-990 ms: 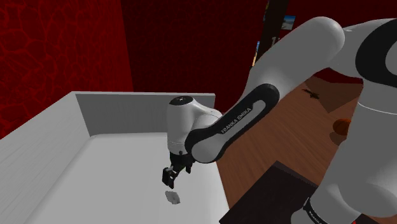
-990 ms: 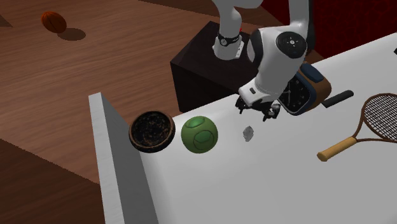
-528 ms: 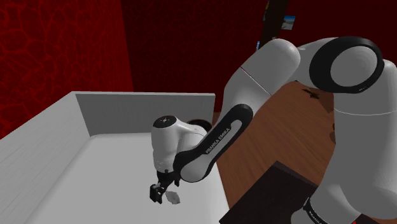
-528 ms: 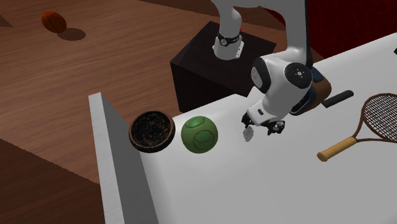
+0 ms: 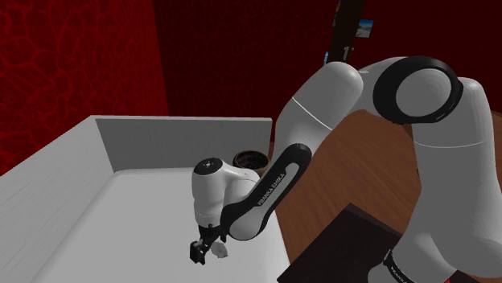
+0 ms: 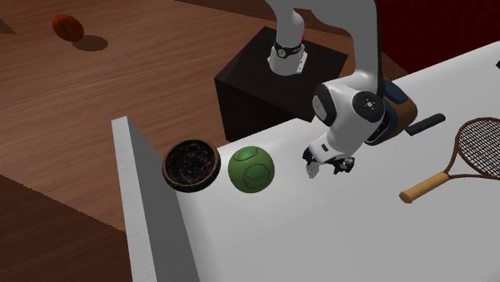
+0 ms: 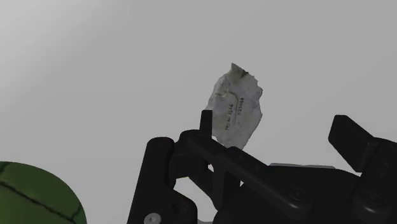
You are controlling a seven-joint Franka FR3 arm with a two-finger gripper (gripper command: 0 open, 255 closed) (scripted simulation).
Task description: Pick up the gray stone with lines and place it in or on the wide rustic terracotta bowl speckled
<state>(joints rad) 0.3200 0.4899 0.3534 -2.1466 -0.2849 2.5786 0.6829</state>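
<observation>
Tool (image 7: 275, 124) wide about the grey stone (image 7: 235, 108), dark lines plain in wrist view; bowl (image 6: 191, 165) beside green ball (image 6: 251, 168).

In the second exterior view the table (image 6: 320, 232) runs rightward from a raised wall (image 6: 140, 200) at its left end. The bowl (image 6: 191, 165) sits on the table just beside that wall, with the ball (image 6: 251, 168) close on its right. Right of the ball, a little apart from it, the stone (image 6: 312, 169) lies on the table under the gripper (image 6: 327, 167), between its parted fingers. The racket (image 6: 469, 152) lies well off to the right. The stand (image 6: 264, 76) is behind the table's far edge, and a second ball (image 6: 67, 27) lies on the floor at the upper left.
</observation>
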